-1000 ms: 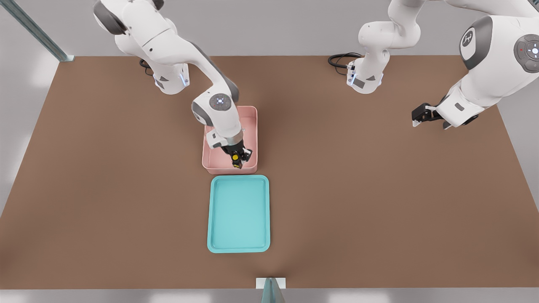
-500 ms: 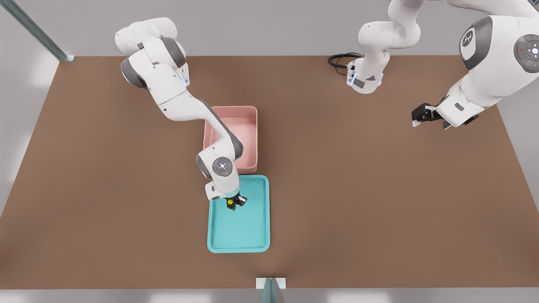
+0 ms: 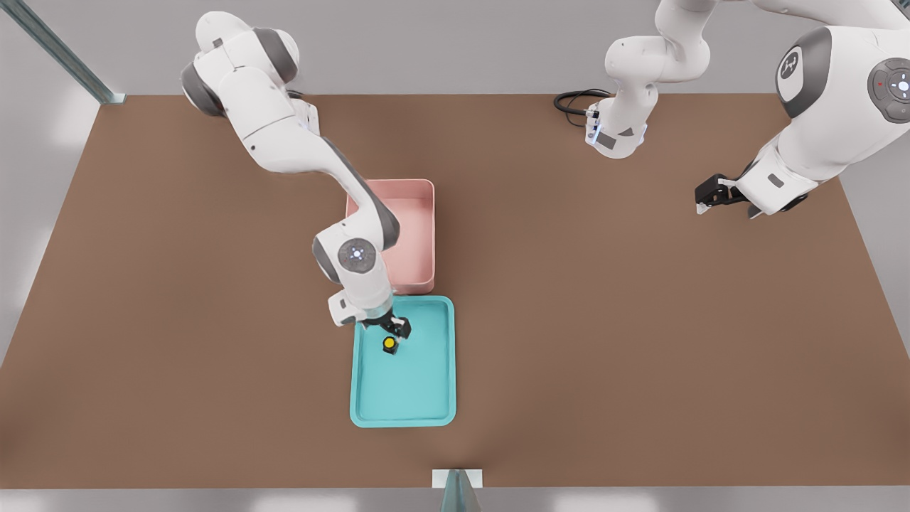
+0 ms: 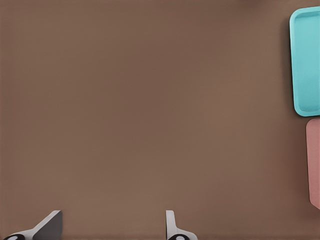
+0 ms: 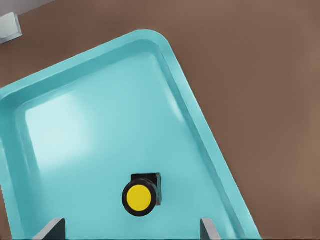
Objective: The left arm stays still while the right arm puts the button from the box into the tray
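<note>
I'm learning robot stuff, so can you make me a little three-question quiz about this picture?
1. True or false: the button lies in the box.
2. Which is nearer the camera in the front view: A) the tray or B) the box?
3. Fill in: the gripper is ____, fingers spread wide with the button between them, untouched.

Key: 1. False, it sits on the tray floor. 2. A. 3. open.

Brown tabletop (image 4: 150,110) fills nearly everything here. At one edge sits the turquoise tray (image 4: 306,65), cut off by the border, and just beside it a strip of the pale pink box (image 4: 314,162). Two grey fingertips (image 4: 47,226) poke in, apart.
</note>
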